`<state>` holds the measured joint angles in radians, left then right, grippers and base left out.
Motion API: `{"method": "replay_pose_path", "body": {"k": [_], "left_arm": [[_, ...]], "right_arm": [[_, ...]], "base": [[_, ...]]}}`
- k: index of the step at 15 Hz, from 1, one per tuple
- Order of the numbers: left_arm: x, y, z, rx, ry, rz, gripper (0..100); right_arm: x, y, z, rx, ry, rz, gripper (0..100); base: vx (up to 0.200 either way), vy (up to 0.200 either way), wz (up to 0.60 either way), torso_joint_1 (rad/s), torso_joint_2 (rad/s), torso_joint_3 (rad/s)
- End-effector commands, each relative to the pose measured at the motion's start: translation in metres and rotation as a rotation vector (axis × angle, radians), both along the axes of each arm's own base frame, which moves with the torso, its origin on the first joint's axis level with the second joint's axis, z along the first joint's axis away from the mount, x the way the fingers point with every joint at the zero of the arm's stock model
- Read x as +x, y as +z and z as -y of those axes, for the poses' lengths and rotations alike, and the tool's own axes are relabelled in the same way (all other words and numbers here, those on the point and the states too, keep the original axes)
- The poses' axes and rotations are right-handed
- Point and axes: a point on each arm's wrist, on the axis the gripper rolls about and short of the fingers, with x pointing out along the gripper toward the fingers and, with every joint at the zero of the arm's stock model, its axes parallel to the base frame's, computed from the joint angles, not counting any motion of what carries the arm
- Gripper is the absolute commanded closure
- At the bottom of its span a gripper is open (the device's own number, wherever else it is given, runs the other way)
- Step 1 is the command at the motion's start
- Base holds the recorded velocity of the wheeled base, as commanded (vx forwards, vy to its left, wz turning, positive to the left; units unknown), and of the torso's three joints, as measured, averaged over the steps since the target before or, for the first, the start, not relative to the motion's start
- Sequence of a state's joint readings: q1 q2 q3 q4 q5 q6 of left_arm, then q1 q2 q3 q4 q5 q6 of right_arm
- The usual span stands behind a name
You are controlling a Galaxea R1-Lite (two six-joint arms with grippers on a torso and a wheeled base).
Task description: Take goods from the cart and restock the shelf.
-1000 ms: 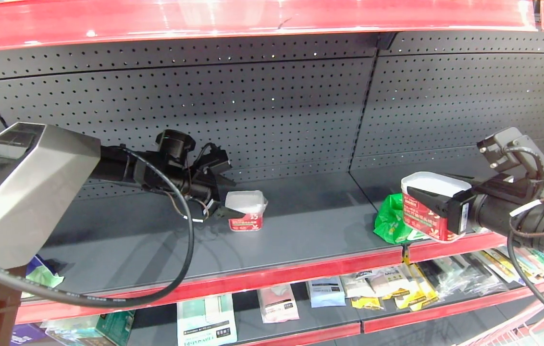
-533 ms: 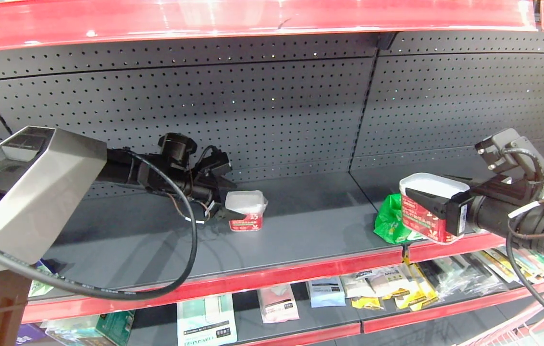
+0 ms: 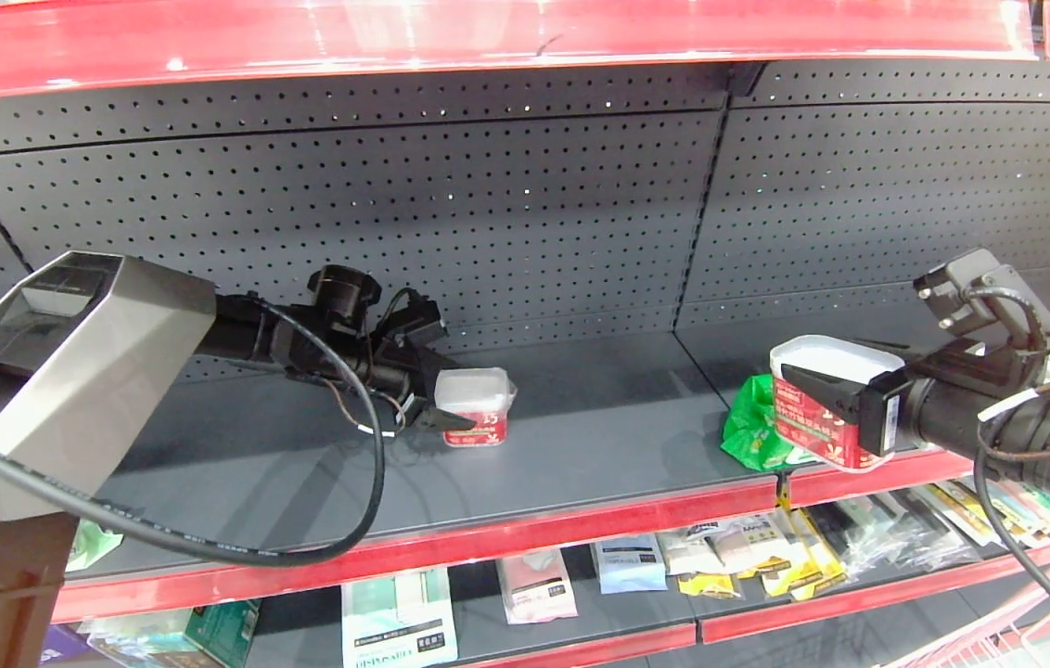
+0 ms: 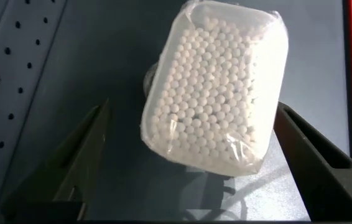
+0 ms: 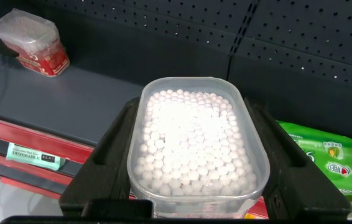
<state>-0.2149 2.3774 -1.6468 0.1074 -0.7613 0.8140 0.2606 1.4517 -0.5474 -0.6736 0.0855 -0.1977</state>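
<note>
Green packet (image 3: 752,429), perforated back panel (image 3: 525,204), assorted sachets (image 3: 748,552) lower down.

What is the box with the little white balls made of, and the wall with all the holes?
The box in the right hand looks like clear, glossy plastic: the white balls show through its walls and its rim shines. The wall behind the shelf looks like dark grey painted metal, matte, with even rows of punched holes, though that is a guess.

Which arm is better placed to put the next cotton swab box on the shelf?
Right. The right hand is shut on a cotton swab box at the shelf front; the left hand is open, empty, astride the placed box.
</note>
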Motion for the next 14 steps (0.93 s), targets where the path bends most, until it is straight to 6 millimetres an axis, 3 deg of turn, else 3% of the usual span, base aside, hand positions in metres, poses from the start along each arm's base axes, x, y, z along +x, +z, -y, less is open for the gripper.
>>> {"method": "replay_pose_path", "body": {"k": [1, 7, 10, 14], "left_arm": [[0.0, -0.002, -0.001, -0.003, 0.0, -0.009, 0], [0.004, -0.009, -0.013, -0.007, 0.023, -0.014, 0], [0.012, -0.021, -0.011, -0.019, 0.027, 0.027, 0], [0.013, -0.021, -0.004, -0.046, 0.041, 0.002, 0]], "right_arm": [[0.001, -0.001, 0.0, -0.001, 0.001, -0.004, 100], [0.003, -0.002, -0.001, -0.002, 0.002, -0.01, 100], [0.003, -0.003, -0.001, -0.004, 0.002, -0.014, 100], [0.003, -0.003, -0.001, -0.003, 0.001, -0.013, 100]], "base": [[0.0, 0.0, 0.0, 0.0, 0.0, 0.0], [0.0, 0.0, 0.0, 0.0, 0.0, 0.0], [0.0, 0.0, 0.0, 0.0, 0.0, 0.0], [0.0, 0.0, 0.0, 0.0, 0.0, 0.0]]}}
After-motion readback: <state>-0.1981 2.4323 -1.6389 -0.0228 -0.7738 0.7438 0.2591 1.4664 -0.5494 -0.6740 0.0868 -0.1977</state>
